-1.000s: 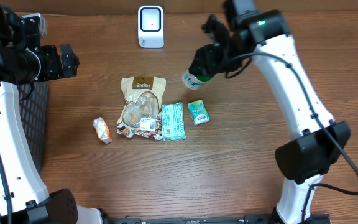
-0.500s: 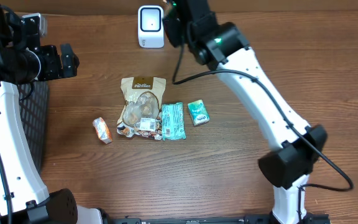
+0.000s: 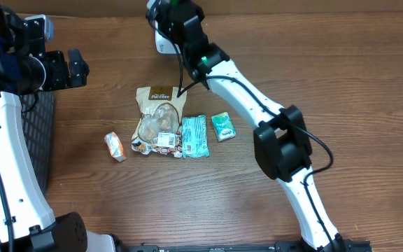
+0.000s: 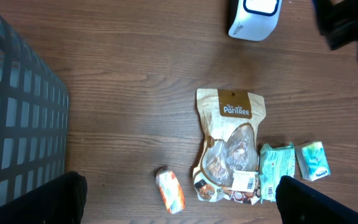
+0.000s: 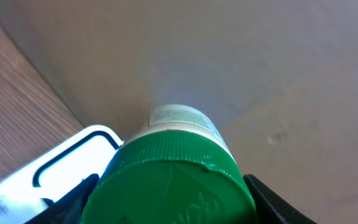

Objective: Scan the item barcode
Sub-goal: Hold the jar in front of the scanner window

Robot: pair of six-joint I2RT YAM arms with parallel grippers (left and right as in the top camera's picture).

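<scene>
Bottle (image 5: 173, 180) is clamped in the right end effector (image 5: 173, 202), green cap toward the wrist camera. The white body and a strip of printed label (image 5: 180, 116) show beyond the cap. The barcode is not visible in any view, so I cannot tell which face carries it.

Scanner (image 5: 55, 171): its white housing lies just below and to the left of the bottle in the wrist view. From overhead it is mostly hidden under the right end effector (image 3: 168, 12), at the far edge of the bench (image 3: 341, 84).

Step in hand, as I judge it: presenting the bottle to the scanner window.
- Turn the labelled side toward the window, not the cap.
- Roll the bottle slowly about its long axis until the code faces the window. A round body bends the code, so hold it square on.
- Keep a small gap and do not knock the scanner.
- Hold the grip steady, since the smooth body could slip if twisted fast.

Right end effector: jaws about halfway open, dark fingers pressed on either side of the bottle. It carries nothing else.

Left end effector (image 3: 75, 68): jaws spread fully and holding nothing. It is parked well to the left of the bottle, above the basket (image 4: 17, 124).

Pouch (image 3: 159, 119) and the small packets lie on the bench nearer the robot than the right end effector, none of them touched.
</scene>
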